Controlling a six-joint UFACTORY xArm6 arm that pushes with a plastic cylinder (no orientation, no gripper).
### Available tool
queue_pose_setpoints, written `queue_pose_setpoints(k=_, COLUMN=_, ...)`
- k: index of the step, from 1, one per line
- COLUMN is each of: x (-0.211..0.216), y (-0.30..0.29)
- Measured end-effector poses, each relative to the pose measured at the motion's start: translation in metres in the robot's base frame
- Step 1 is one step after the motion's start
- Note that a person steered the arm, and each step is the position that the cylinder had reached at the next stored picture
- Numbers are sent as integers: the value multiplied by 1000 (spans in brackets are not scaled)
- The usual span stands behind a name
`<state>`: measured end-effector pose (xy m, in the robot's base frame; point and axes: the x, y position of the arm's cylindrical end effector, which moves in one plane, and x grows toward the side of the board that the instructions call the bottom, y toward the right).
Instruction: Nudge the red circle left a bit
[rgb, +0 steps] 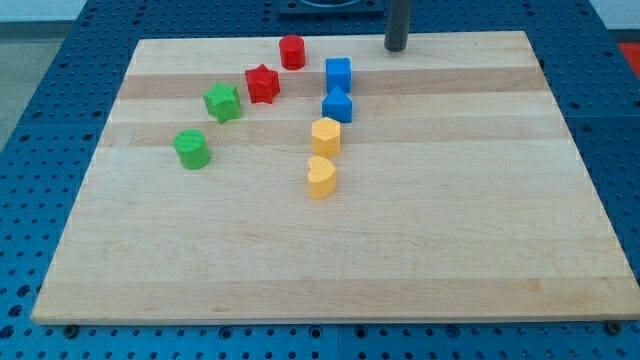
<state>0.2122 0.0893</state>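
Note:
The red circle (292, 52) is a short red cylinder near the board's top edge, a little left of centre. My tip (396, 47) is the lower end of a dark rod at the view's top, about a hundred pixels to the right of the red circle and apart from it. A red star (262, 83) lies just below and left of the red circle. A blue cube (338, 73) lies between the red circle and my tip, slightly lower.
A green star (222, 101) and a green cylinder (191, 149) lie to the left. A second blue block (337, 104), a yellow hexagon (326, 135) and a yellow heart (320, 177) line up below the blue cube. The wooden board (400, 250) sits on a blue perforated table.

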Motion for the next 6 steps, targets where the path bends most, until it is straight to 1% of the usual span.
queue_pose_setpoints(k=1, x=-5, y=-31)
queue_pose_setpoints(k=3, x=4, y=-99)
queue_pose_setpoints(k=4, x=46, y=-134)
queue_pose_setpoints(k=5, x=59, y=-141)
queue_pose_setpoints(k=6, x=94, y=-161)
